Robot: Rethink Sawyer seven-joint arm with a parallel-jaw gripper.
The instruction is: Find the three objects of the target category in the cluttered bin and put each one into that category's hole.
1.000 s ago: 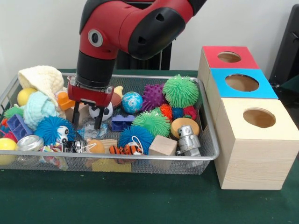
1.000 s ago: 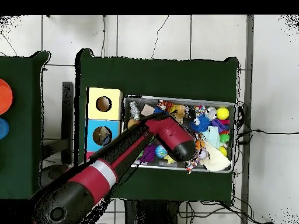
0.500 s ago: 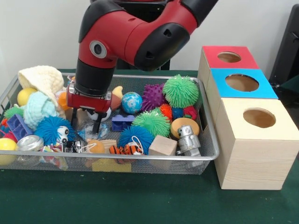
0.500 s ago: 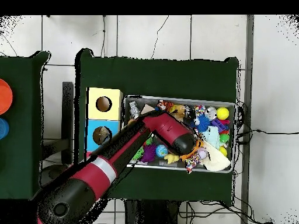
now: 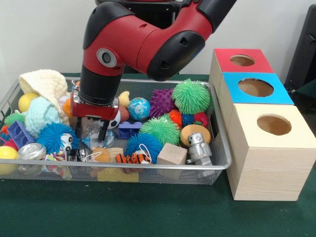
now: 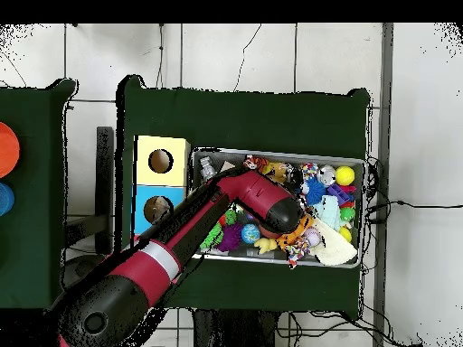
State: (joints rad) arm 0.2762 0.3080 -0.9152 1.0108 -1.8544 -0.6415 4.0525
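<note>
moved: pincer [image 5: 92, 130] lower into bin [image 5: 219, 163] | state: spread, empty | below: clear wrapper [image 5: 95, 137] | task: grasp pending, nothing sorted

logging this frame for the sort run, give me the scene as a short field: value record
container: wire mesh bin, full of mixed toys
gripper: open, fingers down among toys at the bin's left-centre
under gripper: clear crinkly item, partly hidden
nearby: blue spiky ball, globe ball
boxes: red, blue, wood, one hole each
held: nothing visible
</note>
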